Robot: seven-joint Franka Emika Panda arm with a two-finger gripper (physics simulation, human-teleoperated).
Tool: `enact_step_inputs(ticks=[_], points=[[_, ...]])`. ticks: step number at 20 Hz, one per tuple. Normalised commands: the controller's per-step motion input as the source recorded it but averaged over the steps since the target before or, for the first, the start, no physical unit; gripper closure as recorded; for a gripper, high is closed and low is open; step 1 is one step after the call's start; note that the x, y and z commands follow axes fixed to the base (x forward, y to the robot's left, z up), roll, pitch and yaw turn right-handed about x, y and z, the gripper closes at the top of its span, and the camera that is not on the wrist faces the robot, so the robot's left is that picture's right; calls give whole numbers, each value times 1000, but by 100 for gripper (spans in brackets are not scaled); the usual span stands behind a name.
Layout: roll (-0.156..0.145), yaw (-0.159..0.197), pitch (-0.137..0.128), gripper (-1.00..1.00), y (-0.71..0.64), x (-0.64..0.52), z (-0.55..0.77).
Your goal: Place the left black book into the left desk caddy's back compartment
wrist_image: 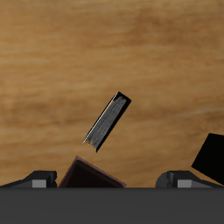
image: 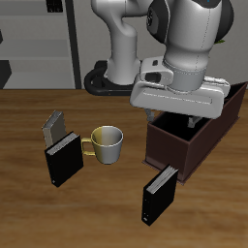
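Note:
The left black book (image: 160, 195) stands upright near the table's front edge, just in front of the left desk caddy (image: 170, 147), a dark maroon open box. The wrist view looks down on the book (wrist_image: 108, 121), showing its black cover and pale page edges, with a corner of the caddy (wrist_image: 88, 173) close to the fingers. My gripper (image: 191, 120) hangs over the caddy, above and behind the book, mostly hidden by the hand. In the wrist view the gripper (wrist_image: 109, 182) is open, its fingers far apart with nothing between them. The back compartment is hidden behind the hand.
A pale mug (image: 107, 143) stands mid-table. To its left, a second black book (image: 64, 161) stands upright with a small grey book (image: 54, 126) behind it. A dark shape (wrist_image: 211, 157) sits at the wrist view's edge; what it is, I cannot tell.

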Motion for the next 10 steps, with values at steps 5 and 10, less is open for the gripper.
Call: enact_step_inputs(ticks=[5, 10], points=[[0, -36, -2, -100, -17, 121, -161], [24, -3, -16, -100, 53, 81, -202]])
